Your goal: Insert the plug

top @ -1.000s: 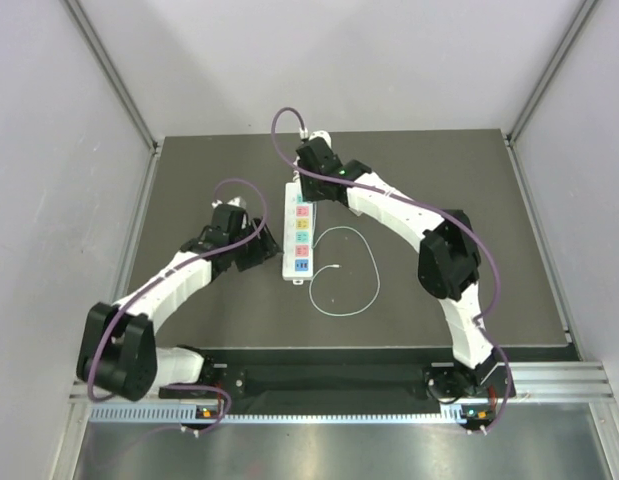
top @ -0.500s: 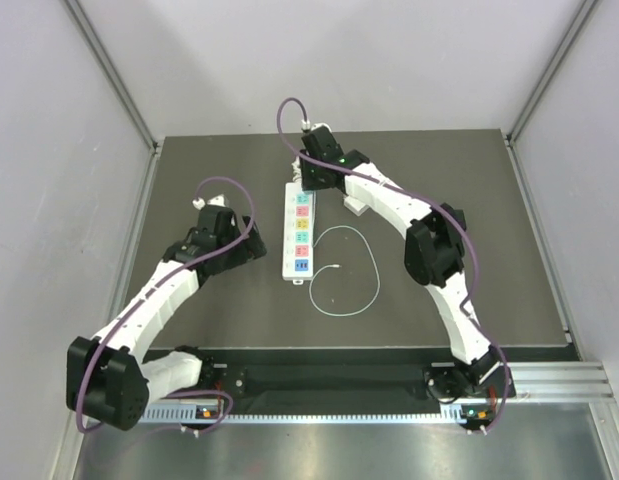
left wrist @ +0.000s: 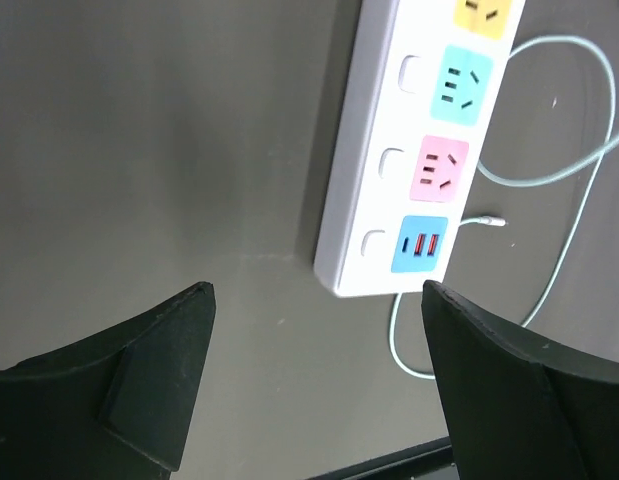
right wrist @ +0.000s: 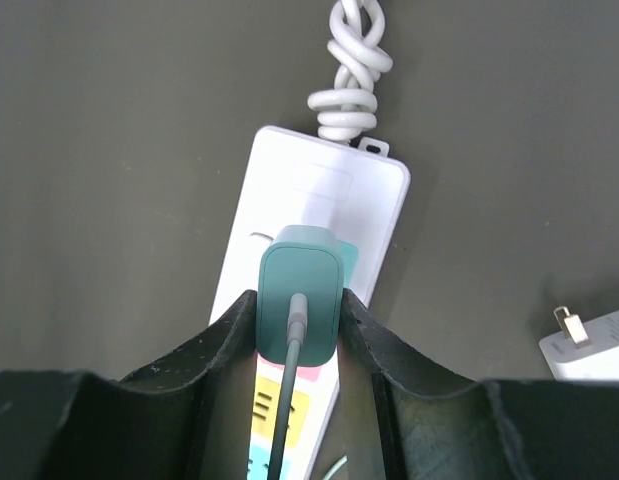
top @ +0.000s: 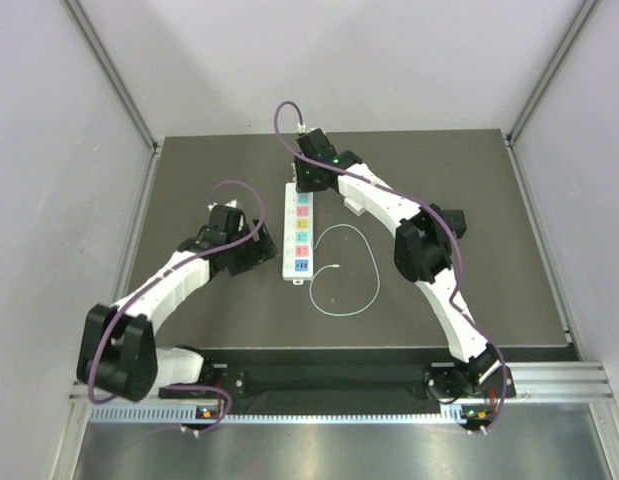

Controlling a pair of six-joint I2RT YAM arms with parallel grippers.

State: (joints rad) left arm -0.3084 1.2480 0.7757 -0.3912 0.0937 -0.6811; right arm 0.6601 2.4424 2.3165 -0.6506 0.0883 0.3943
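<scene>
Right gripper [top: 305, 183] hangs over the far end of the power strip [top: 298, 240], which lies mid-worktop [top: 469, 200], running toward the far edge. The left gripper [top: 251, 252] hovers just beside the strip's near end.

From the left wrist, the left gripper [left wrist: 314, 295] stands wide open and empty, with the strip's near corner beyond its fingers.

From the right wrist, the jaws are clamped on the plug [right wrist: 300, 270], which sits over the strip's farthest socket. Whether its pins are seated is hidden. With nothing steadying the strip, a tilted push could skid it or jam the pins.
</scene>
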